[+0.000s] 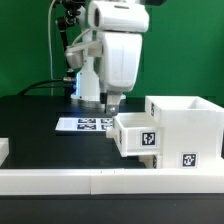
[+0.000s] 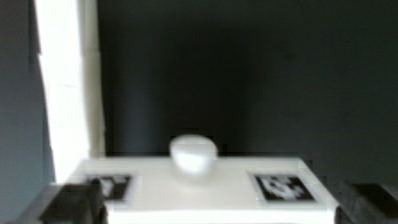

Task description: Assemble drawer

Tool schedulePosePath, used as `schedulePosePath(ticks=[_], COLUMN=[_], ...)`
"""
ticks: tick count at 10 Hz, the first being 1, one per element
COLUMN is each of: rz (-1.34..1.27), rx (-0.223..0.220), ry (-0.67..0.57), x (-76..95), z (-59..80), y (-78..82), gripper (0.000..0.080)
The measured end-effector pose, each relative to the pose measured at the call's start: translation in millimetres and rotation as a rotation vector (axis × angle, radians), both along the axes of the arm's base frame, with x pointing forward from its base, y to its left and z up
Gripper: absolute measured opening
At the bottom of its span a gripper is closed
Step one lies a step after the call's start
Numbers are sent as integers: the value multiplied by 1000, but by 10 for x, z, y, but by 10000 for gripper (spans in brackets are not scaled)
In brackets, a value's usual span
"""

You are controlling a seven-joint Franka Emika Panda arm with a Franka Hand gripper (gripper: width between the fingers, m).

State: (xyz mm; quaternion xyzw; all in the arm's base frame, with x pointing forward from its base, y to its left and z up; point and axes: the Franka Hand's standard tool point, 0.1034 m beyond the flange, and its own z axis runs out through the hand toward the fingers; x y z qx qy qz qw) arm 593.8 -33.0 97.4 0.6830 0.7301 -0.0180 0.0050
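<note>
While the arm hung over the dark table (image 1: 30, 110), the exterior view, read from its left, first showed a small white corner at the frame edge, too little of it to name. Next came the marker board (image 1: 85, 125), lying flat on the table with its printed tags facing up. Just beyond it the jaws (image 1: 112, 101) pointed down, close above the left edge of a low white tray (image 1: 135, 135). Whether they were spread or pressed together could not be told from this view (the fingers blurred into one dark stub).

That tray sat partly pushed into the tall boxy shell (image 1: 185, 130), its front face with a black-and-white tag sticking out toward the exterior view's left. Its inside looked bare as far as the rim allowed. The shell stood at the exterior view's right, open on top, another tag on its lower front; its interior was hidden by its own walls. A long white rail (image 1: 110, 178) ran along the front of the table, touching the foot of the shell.

From the wrist view, two dark finger tips (image 2: 68, 203) stood apart at the frame's corners, with nothing pinched between them. A white tray face (image 2: 196, 185) with two tags and a rounded white knob (image 2: 192, 158) lay between and beyond them.
</note>
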Motion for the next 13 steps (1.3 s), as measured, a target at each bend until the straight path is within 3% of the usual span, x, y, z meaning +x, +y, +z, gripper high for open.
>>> schedulePosePath(ticks=[4,7,8,10,13], rz=[10,1,4,-26,-51], rx=[12,124,166,207,209], ry=[6,26,33,61,81], x=[7,-57,-60,-42,-52], z=[-52,-171,-207,-288,-357], y=[-44,-146,-133,-97,139], gripper=[649,649,649,649,649])
